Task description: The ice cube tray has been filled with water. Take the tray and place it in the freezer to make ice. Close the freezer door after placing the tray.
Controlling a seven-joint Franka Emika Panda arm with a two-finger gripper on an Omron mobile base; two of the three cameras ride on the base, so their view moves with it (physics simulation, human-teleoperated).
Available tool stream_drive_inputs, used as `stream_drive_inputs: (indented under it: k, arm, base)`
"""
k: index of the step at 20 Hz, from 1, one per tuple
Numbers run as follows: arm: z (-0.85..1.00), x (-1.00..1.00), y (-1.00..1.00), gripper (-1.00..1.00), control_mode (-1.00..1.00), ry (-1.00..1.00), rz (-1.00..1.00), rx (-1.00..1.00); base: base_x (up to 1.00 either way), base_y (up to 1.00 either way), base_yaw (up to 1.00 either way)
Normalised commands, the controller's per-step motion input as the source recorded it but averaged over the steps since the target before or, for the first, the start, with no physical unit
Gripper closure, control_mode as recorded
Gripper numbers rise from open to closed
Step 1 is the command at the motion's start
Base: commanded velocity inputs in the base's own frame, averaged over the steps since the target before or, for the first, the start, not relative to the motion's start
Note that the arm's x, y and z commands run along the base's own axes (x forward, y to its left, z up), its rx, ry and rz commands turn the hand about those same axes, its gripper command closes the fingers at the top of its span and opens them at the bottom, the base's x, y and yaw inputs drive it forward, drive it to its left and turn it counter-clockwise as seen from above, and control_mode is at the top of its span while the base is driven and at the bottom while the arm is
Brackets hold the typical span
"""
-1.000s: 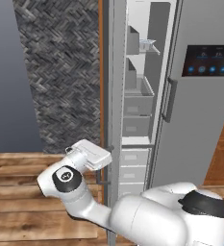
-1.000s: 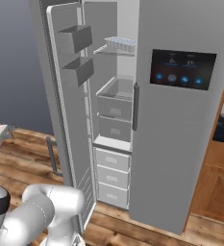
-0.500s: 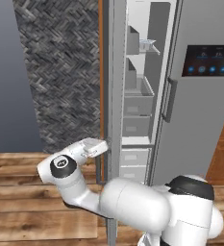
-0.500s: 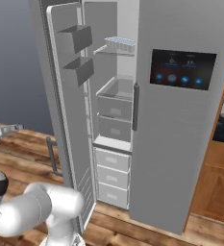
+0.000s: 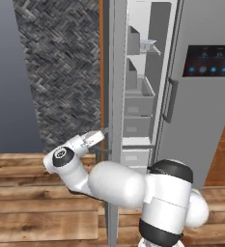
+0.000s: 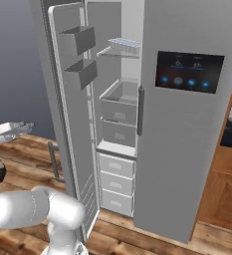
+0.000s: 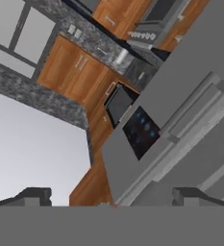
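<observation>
Freezer open, tray on the top shelf, claw wide and empty.
You see the freezer (image 6: 118, 119) at centre of the right base view, its freezer door (image 6: 70, 114) swung left, bar handle in plain view on the door's outer side. The ice cube tray (image 6: 124, 46) sits upper centre; its water is too small to make out. The gripper (image 6: 13, 130), at the left edge, is spread apart.

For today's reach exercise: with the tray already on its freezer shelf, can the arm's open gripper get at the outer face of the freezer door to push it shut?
Probably yes. The open gripper hangs empty on the outer side of the open freezer door, near its bar handle, with nothing visible between them. The ice cube tray sits inside, out of the door's swing.
</observation>
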Motion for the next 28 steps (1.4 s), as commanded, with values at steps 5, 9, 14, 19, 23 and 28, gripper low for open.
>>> stream_drive_inputs:
  k: [5,9,14,19,23,28]
  arm:
    - [-0.07,0.47,0.00,-1.00,-1.00,0.00,-0.10,-0.12]
    - [-0.06,0.55,0.08,-1.00,-1.00,0.05,-0.10,-0.07]
    - [-0.07,0.51,0.17,-1.00,-1.00,0.15,-0.09,-0.01]
    - [-0.15,0.53,0.05,-1.00,-1.00,0.25,-0.08,0.00]
    - [-0.14,0.61,0.00,-1.00,-1.00,0.33,-0.06,0.00]
    - [-0.26,0.35,0.06,-1.00,-1.00,0.37,-0.01,0.01]
  base:
    - [0.00,0.00,0.00]
    - [0.00,0.00,0.00]
    - [0.00,0.00,0.00]
    - [0.00,0.00,0.00]
    - [0.00,0.00,0.00]
    - [0.00,0.00,0.00]
